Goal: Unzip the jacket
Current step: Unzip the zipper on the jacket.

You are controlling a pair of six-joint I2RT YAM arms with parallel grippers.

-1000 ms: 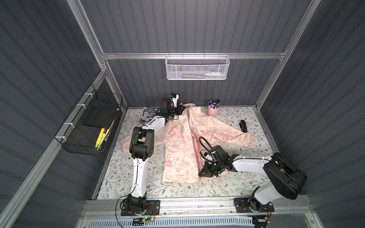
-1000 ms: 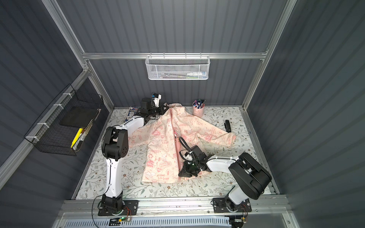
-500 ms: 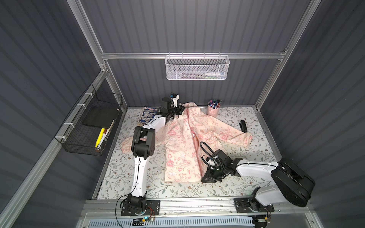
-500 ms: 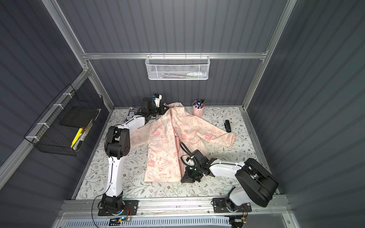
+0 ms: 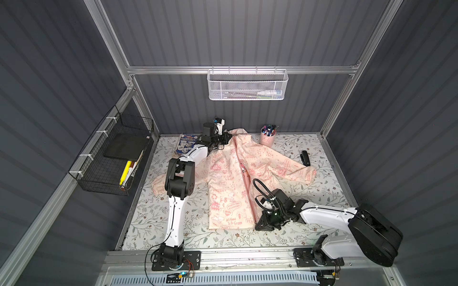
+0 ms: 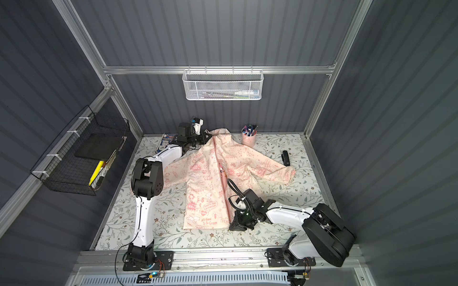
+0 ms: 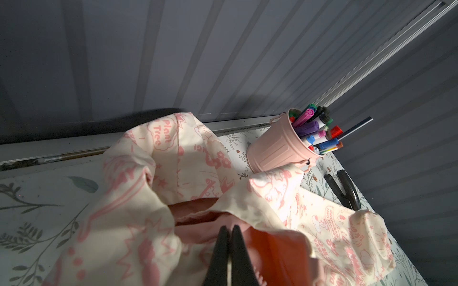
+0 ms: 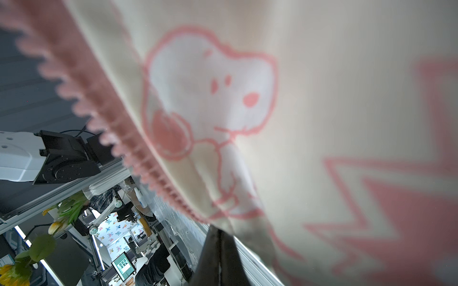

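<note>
Jacket (image 5: pixel 230 188) lies front-up at mid-frame on the floral mat (image 5: pixel 309 198) in both top views, its pink zipper (image 5: pixel 244 178) parted near the hem, left gripper (image 5: pixel 226 138) pressed together on the collar above, right gripper (image 5: pixel 259 222) pinching the lower front edge.

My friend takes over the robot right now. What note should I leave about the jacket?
The left gripper is shut on the jacket at its collar.
The right gripper is shut on the jacket at the zipper's hem end.
The jacket lies front-up on the table.
Done: zipper teeth beside the right gripper are apart.
To do: the zipper's end is hidden; finish the pull if it isn't free.
</note>
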